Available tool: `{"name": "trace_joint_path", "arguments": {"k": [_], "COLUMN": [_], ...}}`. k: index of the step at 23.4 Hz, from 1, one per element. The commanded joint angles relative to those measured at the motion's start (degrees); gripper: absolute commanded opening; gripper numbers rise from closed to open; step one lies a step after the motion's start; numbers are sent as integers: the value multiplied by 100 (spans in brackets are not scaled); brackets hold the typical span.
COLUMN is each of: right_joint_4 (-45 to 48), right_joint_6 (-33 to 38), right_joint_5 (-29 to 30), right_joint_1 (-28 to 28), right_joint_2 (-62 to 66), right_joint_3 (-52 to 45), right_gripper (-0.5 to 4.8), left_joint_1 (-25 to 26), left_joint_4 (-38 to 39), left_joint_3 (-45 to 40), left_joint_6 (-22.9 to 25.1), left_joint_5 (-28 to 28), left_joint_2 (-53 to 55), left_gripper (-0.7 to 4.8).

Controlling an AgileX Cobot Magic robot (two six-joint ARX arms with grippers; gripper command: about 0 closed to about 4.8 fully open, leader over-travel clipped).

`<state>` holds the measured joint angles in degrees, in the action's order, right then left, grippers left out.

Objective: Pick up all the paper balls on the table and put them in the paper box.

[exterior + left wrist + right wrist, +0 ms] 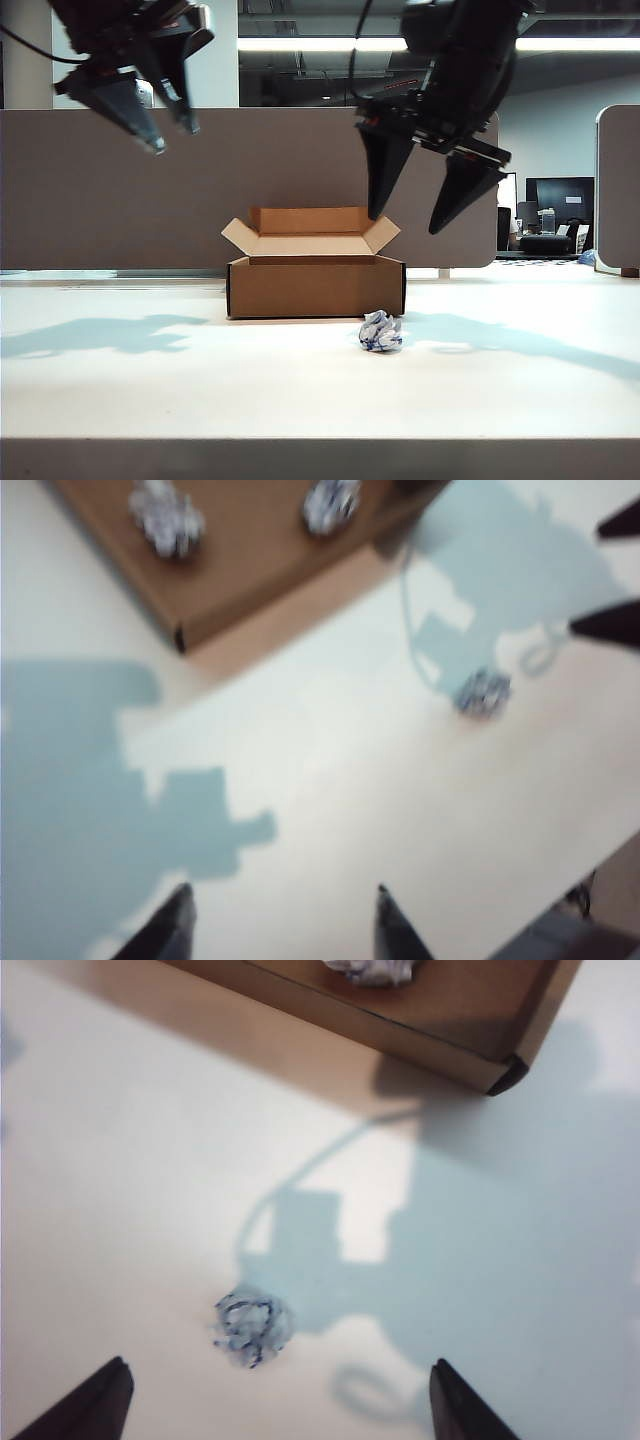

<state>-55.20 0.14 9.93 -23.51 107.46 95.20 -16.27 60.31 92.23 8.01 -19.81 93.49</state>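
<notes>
The brown paper box stands mid-table with its flaps open. One paper ball lies on the table just in front of the box's right corner. In the left wrist view two more paper balls lie inside the box, and the loose ball is on the table. My left gripper hangs open and empty high above the table, left of the box. High over the loose ball my right gripper is open and empty.
A grey-brown divider panel runs along the table's far edge behind the box. Both arms cast shadows on the tabletop. The table's front edge lies close to the exterior camera.
</notes>
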Motion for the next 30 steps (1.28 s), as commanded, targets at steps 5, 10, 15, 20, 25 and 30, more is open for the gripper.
{"name": "trace_joint_path", "arguments": {"k": [5,10,15,20,25,30], "right_joint_4": [-190,-109,247,629,868,876], "right_joint_6": [-216,-205,-188,-164,-26,0], "right_joint_5": [-1091,-1139,-1128,-848,-734,-743], "right_joint_1": [-699,-828,-844,-844,-852,-852], "right_joint_2": [-17,-15,-15,28,155,463], "right_joint_3": [-33,-328,-852,-1187,-1185,-1185], "right_gripper": [409,409,409,409,409,395], "left_joint_1": [7,4,4,4,4,4], "left_joint_4": [-48,-275,-573,-811,-754,-588], "left_joint_3": [-1438,-2358,-3104,-3661,-3858,-3886], "left_joint_6": [103,79,-9,177,271,271], "left_joint_5": [442,437,402,179,197,179], "left_joint_2": [-1172,-2205,-3311,-4339,-4822,-4966], "left_gripper": [210,210,210,210,210,210]}}
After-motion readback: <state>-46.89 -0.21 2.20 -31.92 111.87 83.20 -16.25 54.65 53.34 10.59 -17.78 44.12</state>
